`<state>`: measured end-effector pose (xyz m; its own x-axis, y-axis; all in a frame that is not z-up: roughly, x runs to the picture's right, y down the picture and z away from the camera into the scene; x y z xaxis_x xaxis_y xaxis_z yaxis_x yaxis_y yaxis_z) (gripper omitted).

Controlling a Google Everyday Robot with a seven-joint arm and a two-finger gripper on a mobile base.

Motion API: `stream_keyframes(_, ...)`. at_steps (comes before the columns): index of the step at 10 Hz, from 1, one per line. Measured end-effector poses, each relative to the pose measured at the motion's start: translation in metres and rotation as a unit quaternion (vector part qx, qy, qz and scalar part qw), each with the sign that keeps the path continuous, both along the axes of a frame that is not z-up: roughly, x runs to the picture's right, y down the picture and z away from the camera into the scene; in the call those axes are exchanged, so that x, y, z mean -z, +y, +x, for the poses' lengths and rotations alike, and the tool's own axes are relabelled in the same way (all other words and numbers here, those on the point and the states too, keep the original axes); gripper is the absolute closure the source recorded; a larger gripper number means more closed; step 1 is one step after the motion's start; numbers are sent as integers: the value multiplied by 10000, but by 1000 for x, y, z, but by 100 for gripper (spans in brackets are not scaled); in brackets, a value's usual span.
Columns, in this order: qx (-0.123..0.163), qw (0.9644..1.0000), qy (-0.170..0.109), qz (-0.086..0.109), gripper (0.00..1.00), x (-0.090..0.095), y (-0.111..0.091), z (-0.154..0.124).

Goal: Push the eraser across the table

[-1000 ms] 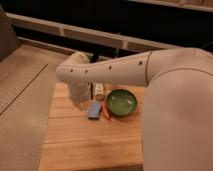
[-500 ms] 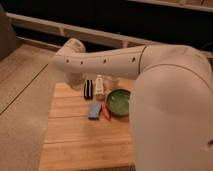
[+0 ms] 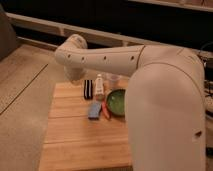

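The eraser, a small black block with a pale stripe, lies lengthwise near the far edge of the light wooden table. My white arm reaches in from the right and bends at an elbow above the table's far left corner. Its end with the gripper hangs down just left of the eraser, at the table's far edge. The gripper is mostly hidden by the arm. I cannot tell whether it touches the eraser.
A small white upright bottle stands just right of the eraser. A flat blue block and an orange stick lie nearer. A green bowl sits to the right. My arm's bulk covers the table's right side.
The arm has risen and swung back toward the far left, uncovering the eraser and white bottle. The eraser has not visibly moved.
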<state>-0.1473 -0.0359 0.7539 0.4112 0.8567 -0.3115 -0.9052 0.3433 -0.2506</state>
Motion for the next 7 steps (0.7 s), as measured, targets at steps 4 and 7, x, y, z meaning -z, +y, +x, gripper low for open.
stream_keyframes(4,148,9998,-56,108,100,-26,-12,-10)
stream_keyframes(7,402,9986,-336,-95,100,-71,-9,-21)
